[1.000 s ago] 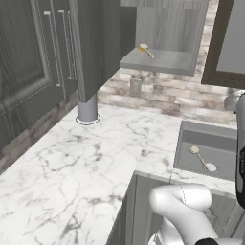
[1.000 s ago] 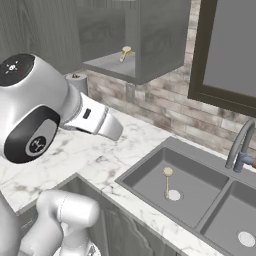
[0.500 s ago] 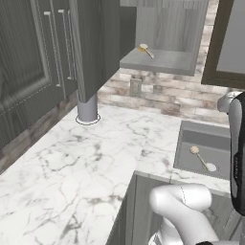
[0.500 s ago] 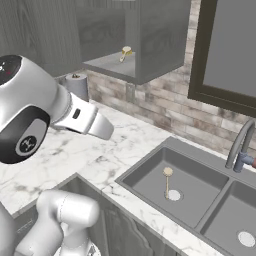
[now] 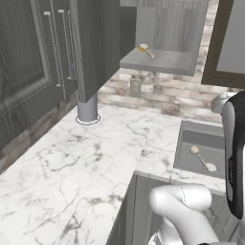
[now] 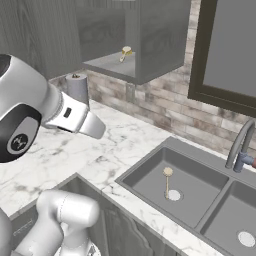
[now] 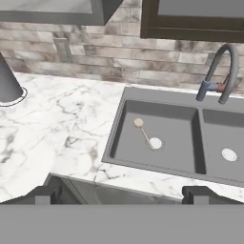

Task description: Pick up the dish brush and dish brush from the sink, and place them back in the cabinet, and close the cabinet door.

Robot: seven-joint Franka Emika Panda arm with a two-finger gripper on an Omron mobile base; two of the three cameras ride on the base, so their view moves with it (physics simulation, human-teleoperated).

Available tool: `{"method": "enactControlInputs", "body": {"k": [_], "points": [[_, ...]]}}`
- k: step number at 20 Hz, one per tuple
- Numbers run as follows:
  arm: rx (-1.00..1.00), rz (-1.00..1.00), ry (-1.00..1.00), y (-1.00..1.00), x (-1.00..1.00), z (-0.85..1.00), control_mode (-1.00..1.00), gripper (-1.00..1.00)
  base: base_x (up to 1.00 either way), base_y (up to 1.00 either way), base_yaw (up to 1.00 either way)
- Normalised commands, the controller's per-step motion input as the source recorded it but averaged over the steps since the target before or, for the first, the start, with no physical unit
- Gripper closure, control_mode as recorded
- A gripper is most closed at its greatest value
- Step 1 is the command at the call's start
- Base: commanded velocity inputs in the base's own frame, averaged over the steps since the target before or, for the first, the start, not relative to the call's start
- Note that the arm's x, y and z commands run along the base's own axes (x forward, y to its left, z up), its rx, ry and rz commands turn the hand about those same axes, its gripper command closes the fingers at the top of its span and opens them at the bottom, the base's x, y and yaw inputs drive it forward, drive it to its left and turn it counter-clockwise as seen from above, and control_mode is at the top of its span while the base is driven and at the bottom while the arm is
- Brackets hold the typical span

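One dish brush (image 7: 143, 132) lies in the left basin of the dark sink (image 7: 157, 167), its round cream head away from the white drain disc; it also shows in the base views (image 5: 200, 157) (image 6: 167, 180). A second dish brush (image 5: 146, 50) (image 6: 125, 52) rests on the shelf of the open cabinet (image 5: 160, 61) (image 6: 112, 64). The cabinet door (image 5: 98, 48) stands swung open toward me. My gripper (image 7: 121, 196) hovers high over the counter's front edge, well short of the sink, open with nothing between its fingertips (image 7: 44, 195).
A curved steel tap (image 7: 220, 71) (image 6: 239, 145) rises behind the divider between the basins. A grey cylinder (image 5: 87, 107) (image 6: 77, 89) stands on the marble counter (image 5: 72, 162) under the tall dark cabinets (image 5: 33, 62). A dark-framed window (image 6: 225, 50) hangs above the sink.
My arm has swung: its upper link shows further in at the right of the left base view and has shifted left in the right base view. Both brushes lie where they were.
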Motion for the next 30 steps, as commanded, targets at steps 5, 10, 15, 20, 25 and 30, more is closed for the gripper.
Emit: {"method": "enactControlInputs", "body": {"k": [5,10,15,20,25,30], "points": [[0.0,0.0,0.0,0.01,0.0,0.0,1.0,-1.0,0.0,0.0,0.0],[0.0,0.0,0.0,0.0,0.0,0.0,1.0,-1.0,-0.03,-0.19,-0.04],[0.0,0.0,0.0,0.0,0.0,0.0,1.0,-1.0,-0.13,-0.31,-0.24],[0.0,0.0,0.0,0.0,0.0,0.0,1.0,-1.0,-0.14,-0.2,-0.35],[0.0,0.0,0.0,0.0,0.0,0.0,1.0,-1.0,-0.04,-0.12,-0.38],[0.0,0.0,0.0,0.0,0.0,0.0,1.0,-1.0,0.0,-0.2,-0.39]]}}
